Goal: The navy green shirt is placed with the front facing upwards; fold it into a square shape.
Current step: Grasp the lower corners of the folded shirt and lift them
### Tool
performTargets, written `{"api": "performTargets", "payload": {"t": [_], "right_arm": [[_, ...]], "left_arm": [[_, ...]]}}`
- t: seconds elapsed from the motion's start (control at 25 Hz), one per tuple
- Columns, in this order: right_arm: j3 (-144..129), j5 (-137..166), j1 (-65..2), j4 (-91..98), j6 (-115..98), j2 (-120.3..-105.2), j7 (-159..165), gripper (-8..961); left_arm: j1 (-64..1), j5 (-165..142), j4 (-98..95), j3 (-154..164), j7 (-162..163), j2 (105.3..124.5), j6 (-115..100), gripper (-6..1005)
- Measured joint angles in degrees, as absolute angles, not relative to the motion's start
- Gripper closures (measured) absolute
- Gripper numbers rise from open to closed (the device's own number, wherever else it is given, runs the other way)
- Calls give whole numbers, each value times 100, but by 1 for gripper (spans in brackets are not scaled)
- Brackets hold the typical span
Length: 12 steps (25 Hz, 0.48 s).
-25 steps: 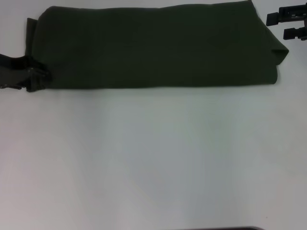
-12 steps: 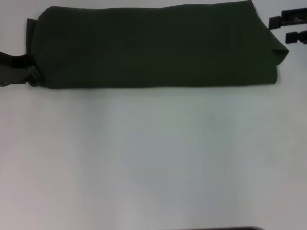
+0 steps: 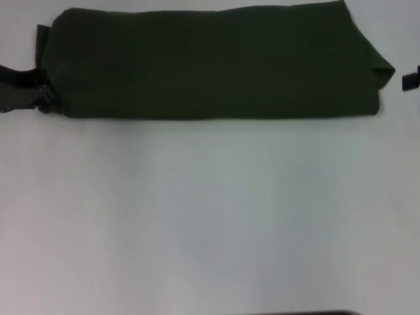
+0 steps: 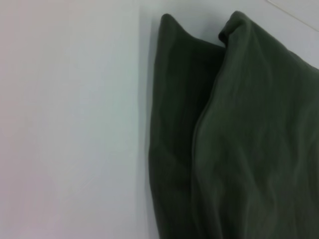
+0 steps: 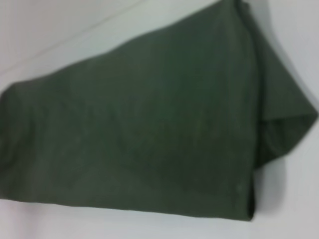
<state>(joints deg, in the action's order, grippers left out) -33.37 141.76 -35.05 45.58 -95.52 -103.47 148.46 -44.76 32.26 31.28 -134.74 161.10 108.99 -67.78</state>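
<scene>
The navy green shirt (image 3: 210,65) lies folded into one long band across the far side of the white table, plain green side up, no lettering showing. My left gripper (image 3: 41,98) sits at the band's left end, against the cloth edge. My right gripper (image 3: 411,80) shows only as a dark sliver at the view's right border, clear of the shirt's right end. In the left wrist view the shirt (image 4: 239,139) shows stacked layers at its end. The right wrist view shows the shirt (image 5: 149,129) with a folded corner sticking out.
Bare white table (image 3: 210,216) fills the whole near half of the head view. A thin dark strip (image 3: 308,313) shows at the bottom border.
My right gripper has pulled away to the right until almost out of the head view. My left gripper has stayed close to the shirt's near left corner. The shirt has stayed put.
</scene>
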Motion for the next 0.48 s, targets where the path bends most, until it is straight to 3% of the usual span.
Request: {"api": "performTargets", "payload": {"t": [0.48], "right_arm": [[-3309, 14263, -3471, 4518, -8574, -10837, 14589, 96]], "left_arm": [[-4500, 3225, 3197, -13473, 16110, 10954, -6776, 958]]}}
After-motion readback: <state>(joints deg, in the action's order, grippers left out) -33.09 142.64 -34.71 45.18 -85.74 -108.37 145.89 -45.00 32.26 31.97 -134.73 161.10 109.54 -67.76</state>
